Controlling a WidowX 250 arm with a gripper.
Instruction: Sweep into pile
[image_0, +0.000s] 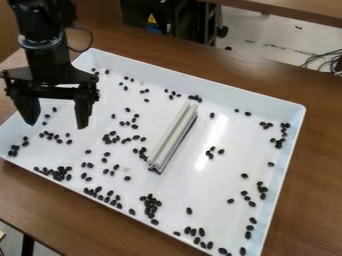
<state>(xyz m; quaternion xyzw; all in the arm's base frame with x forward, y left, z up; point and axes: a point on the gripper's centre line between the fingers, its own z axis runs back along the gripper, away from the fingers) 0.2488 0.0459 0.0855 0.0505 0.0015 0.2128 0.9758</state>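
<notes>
My black gripper (56, 120) hangs over the left end of the white tray (194, 79), its two fingers spread apart with nothing held between them. Many black beans lie scattered over the tray floor, with one cluster (151, 204) near the front wall, another (60, 173) at the front left and a looser group (113, 137) left of centre. Others lie along the right wall. A grey metal bar (172, 137) rests in the middle of the tray, slanting from upper right to lower left, well to the right of the gripper. Some beans touch or lie close to its lower left side.
The tray's raised walls surround the beans on a brown wooden table (308, 200). Behind the table stands black equipment (153, 17) with a yellow warning label, and cables (327, 61) show at the right edge.
</notes>
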